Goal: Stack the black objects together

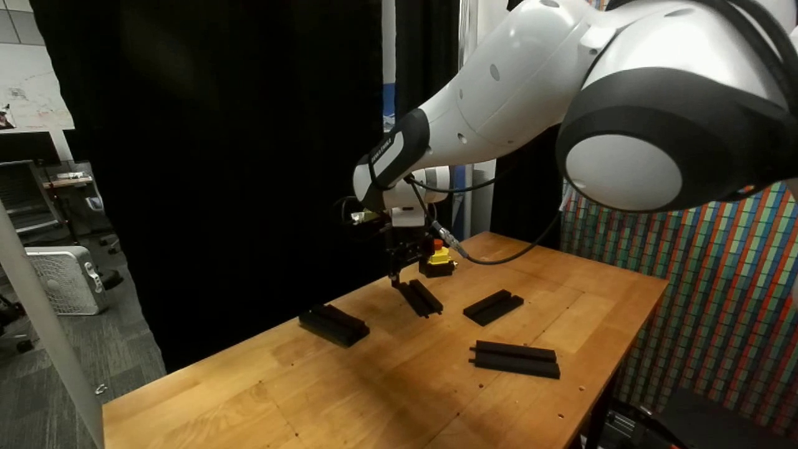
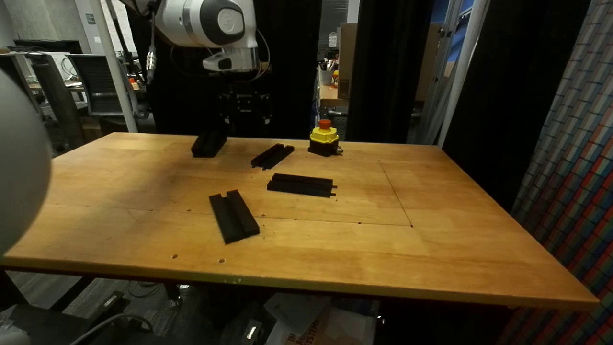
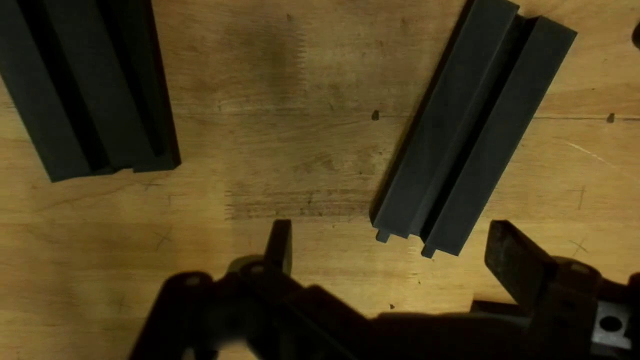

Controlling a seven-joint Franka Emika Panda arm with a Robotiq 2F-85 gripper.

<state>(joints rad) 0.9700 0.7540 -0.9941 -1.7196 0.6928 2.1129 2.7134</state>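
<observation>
the gripper (image 3: 389, 235) hung wide open, holding nothing, near the end of a loose black bar (image 3: 462, 125). well apart from this bar sat a thicker pile (image 3: 92, 90), by its look two bars stacked, so the job seemed partly begun. farther out lay a second loose bar (image 2: 300, 185) and a third loose bar (image 2: 234, 216), leaving three to add: seemingly five bars, one red-topped button (image 2: 324, 135), one table (image 2: 459, 258).

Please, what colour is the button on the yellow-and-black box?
The button is red; it shows best in an exterior view.
</observation>
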